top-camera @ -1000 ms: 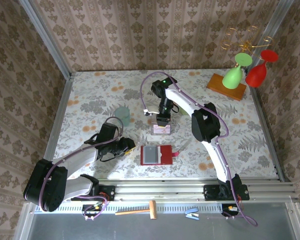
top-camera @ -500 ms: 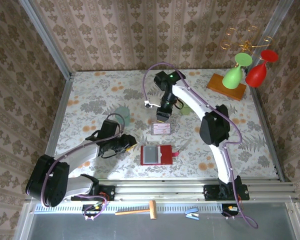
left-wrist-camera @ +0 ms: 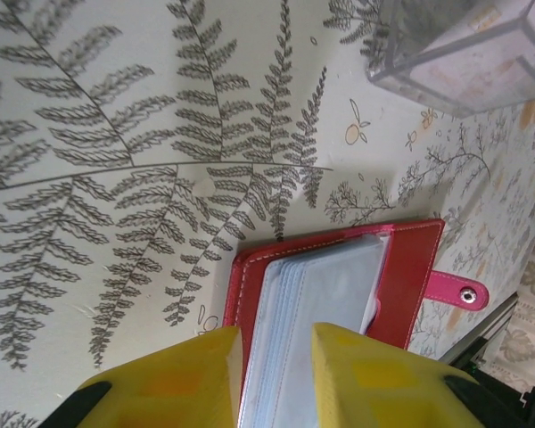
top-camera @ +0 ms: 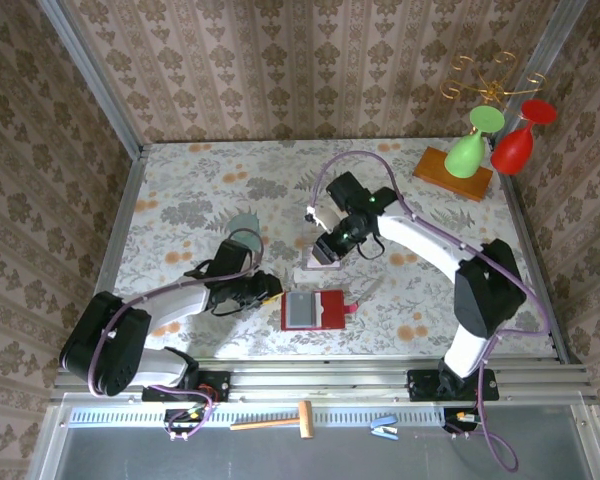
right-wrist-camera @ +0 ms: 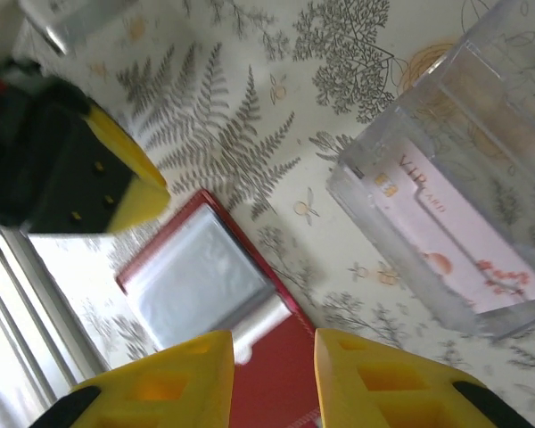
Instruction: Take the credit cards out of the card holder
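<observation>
Card holder (top-camera: 312,310) lies open; left jaws and right jaws stand apart, empty.

brownish damask wallpaper on the walls (top-camera: 280,70) all round, counter (top-camera: 180,200) covered in pale leafy floral print, metal rail (top-camera: 380,385) along its near edge.

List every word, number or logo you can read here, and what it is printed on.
"V.I.P", then a smaller word, probably "card": on the pale pinkish-white card inside the clear plastic box, right wrist view.
The small marks lower on that card are too blurred to read.
On the card holder: no lettering seen.
</observation>
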You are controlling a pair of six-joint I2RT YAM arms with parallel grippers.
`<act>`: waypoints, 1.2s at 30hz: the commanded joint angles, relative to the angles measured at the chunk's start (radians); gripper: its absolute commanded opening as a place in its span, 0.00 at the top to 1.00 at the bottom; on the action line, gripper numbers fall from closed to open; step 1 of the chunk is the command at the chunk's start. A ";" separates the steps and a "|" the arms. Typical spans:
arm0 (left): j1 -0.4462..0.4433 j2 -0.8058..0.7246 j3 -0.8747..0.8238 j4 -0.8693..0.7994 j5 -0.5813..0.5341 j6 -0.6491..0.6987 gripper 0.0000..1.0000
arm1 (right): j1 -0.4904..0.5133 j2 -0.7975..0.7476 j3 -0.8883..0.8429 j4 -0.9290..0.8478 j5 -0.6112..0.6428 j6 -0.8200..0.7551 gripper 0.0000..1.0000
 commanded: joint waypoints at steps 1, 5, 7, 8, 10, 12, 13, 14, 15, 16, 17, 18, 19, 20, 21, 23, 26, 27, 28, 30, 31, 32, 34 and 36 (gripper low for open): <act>-0.016 0.001 0.021 0.008 0.010 0.009 0.74 | 0.023 -0.062 -0.072 0.168 0.036 0.294 0.69; -0.039 -0.006 0.003 0.008 0.005 0.000 0.79 | 0.043 -0.096 -0.159 0.224 0.068 0.500 0.76; -0.053 -0.013 -0.011 0.009 0.001 -0.007 0.82 | 0.055 -0.109 -0.198 0.250 0.061 0.571 0.77; -0.062 -0.017 -0.018 0.012 -0.003 -0.012 0.83 | 0.061 -0.114 -0.217 0.261 0.063 0.606 0.78; -0.074 -0.024 -0.033 0.013 -0.016 -0.019 0.86 | 0.066 -0.124 -0.241 0.273 0.059 0.673 0.79; -0.081 -0.029 -0.050 0.023 -0.023 -0.030 0.88 | 0.069 -0.125 -0.261 0.283 0.038 0.720 0.82; -0.084 -0.032 -0.056 0.032 -0.025 -0.037 0.89 | 0.073 -0.125 -0.275 0.301 0.022 0.740 0.82; -0.087 -0.033 -0.062 0.034 -0.028 -0.042 0.90 | 0.077 -0.126 -0.290 0.321 0.009 0.750 0.81; -0.088 -0.034 -0.065 0.034 -0.033 -0.045 0.91 | 0.081 -0.127 -0.301 0.336 0.005 0.760 0.78; -0.091 -0.034 -0.068 0.034 -0.036 -0.046 0.92 | 0.085 -0.127 -0.310 0.346 0.005 0.769 0.75; -0.092 -0.032 -0.070 0.034 -0.037 -0.046 0.92 | 0.090 -0.126 -0.317 0.356 0.000 0.779 0.73; -0.091 -0.030 -0.070 0.034 -0.036 -0.046 0.93 | 0.094 -0.125 -0.323 0.366 -0.007 0.786 0.72; -0.094 -0.027 -0.071 0.035 -0.034 -0.046 0.94 | 0.100 -0.122 -0.328 0.376 -0.015 0.793 0.72; -0.094 -0.024 -0.072 0.037 -0.033 -0.046 0.94 | 0.104 -0.118 -0.330 0.384 -0.021 0.800 0.71; -0.094 -0.020 -0.072 0.039 -0.033 -0.046 0.94 | 0.108 -0.113 -0.333 0.388 -0.026 0.803 0.71; -0.094 -0.012 -0.074 0.041 -0.032 -0.044 0.94 | 0.115 -0.101 -0.334 0.395 -0.034 0.815 0.70; -0.095 0.000 -0.077 0.046 -0.029 -0.042 0.94 | 0.129 -0.082 -0.343 0.413 -0.047 0.840 0.69; -0.095 0.004 -0.078 0.046 -0.027 -0.043 0.94 | 0.134 -0.076 -0.347 0.424 -0.050 0.849 0.69; -0.095 0.006 -0.078 0.046 -0.026 -0.042 0.94 | 0.140 -0.071 -0.350 0.430 -0.049 0.856 0.69; -0.095 0.006 -0.081 0.041 -0.028 -0.040 0.94 | 0.153 -0.062 -0.355 0.441 -0.048 0.877 0.69; -0.095 0.005 -0.081 0.036 -0.029 -0.038 0.94 | 0.158 -0.058 -0.357 0.444 -0.047 0.885 0.68; -0.095 0.006 -0.082 0.032 -0.032 -0.034 0.94 | 0.165 -0.052 -0.359 0.446 -0.045 0.892 0.68; -0.095 0.010 -0.085 0.030 -0.035 -0.034 0.94 | 0.176 -0.043 -0.363 0.454 -0.044 0.907 0.67; -0.093 0.016 -0.091 0.032 -0.035 -0.033 0.94 | 0.189 -0.033 -0.369 0.464 -0.044 0.922 0.66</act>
